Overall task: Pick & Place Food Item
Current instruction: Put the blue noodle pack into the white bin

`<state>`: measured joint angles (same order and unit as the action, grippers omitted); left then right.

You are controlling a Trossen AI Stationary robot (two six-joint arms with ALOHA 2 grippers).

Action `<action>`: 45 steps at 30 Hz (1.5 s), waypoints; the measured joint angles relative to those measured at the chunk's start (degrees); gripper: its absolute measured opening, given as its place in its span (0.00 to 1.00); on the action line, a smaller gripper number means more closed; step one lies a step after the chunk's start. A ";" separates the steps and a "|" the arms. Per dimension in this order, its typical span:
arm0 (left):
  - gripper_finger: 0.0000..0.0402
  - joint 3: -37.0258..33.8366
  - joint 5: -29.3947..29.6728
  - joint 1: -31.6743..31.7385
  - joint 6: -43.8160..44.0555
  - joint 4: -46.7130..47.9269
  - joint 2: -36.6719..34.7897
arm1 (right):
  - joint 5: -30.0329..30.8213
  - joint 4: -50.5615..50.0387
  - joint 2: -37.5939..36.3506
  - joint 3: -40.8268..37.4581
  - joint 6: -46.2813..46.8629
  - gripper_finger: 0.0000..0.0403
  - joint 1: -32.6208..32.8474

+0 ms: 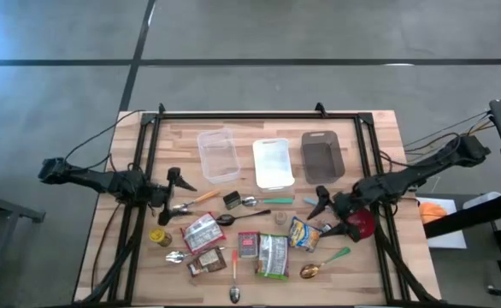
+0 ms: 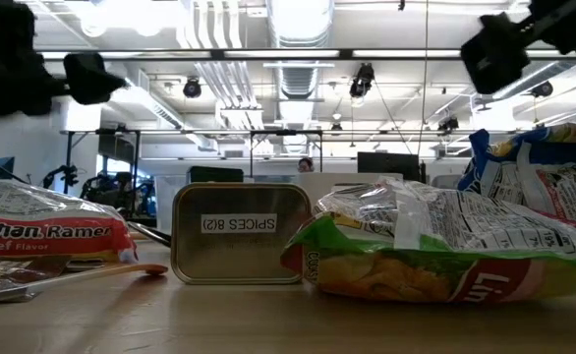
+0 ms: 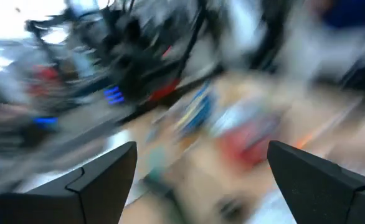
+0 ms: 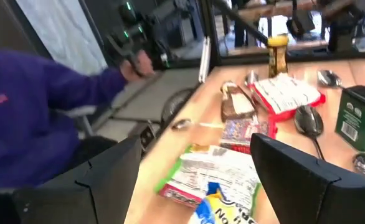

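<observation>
Wooden table (image 1: 379,137) strewn with snacks (both end effectors (image 1: 179,181) (image 1: 322,202) hover spread wide, empty)

I have the left pincer (image 1: 175,190) reaching in from the left edge of the desk, its arm stretched low and nearly level across the side rail. Its fingers (image 3: 101,180) stand wide apart with nothing between them. The right pincer (image 1: 326,208) comes in from the opposite side, its arm angling down from the far right corner. Its fingers (image 4: 108,180) are spread too, and hold nothing. The two pincers are well apart.
</observation>
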<state>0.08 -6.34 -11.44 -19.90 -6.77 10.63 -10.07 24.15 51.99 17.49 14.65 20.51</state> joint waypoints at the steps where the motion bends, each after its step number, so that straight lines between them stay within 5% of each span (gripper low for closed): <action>1: 0.90 0.00 -2.78 0.00 6.06 -1.18 -0.04 | 0.00 -2.17 2.04 1.87 -1.01 0.75 0.00; 5: 0.90 0.18 -2.87 0.33 14.07 -9.73 0.07 | 1.84 -17.61 8.38 11.03 -4.20 0.75 -0.04; 12: 0.90 7.26 4.32 1.77 37.30 5.13 0.07 | 10.34 -32.24 15.08 21.41 -3.75 0.75 -0.02; 22: 0.90 7.89 4.30 1.77 40.86 5.22 0.09 | 13.33 -41.21 16.37 23.43 10.52 0.74 0.00; 32: 0.90 7.89 4.43 1.77 40.77 4.88 0.09 | 13.31 -41.09 16.34 23.63 2.89 0.75 0.66; 45: 0.90 7.89 11.51 1.78 47.05 4.88 0.11 | 15.24 -43.15 16.37 27.21 5.97 0.73 3.47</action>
<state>7.97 5.17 -9.66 27.15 -1.89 10.74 5.18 -19.00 68.36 44.71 20.62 23.98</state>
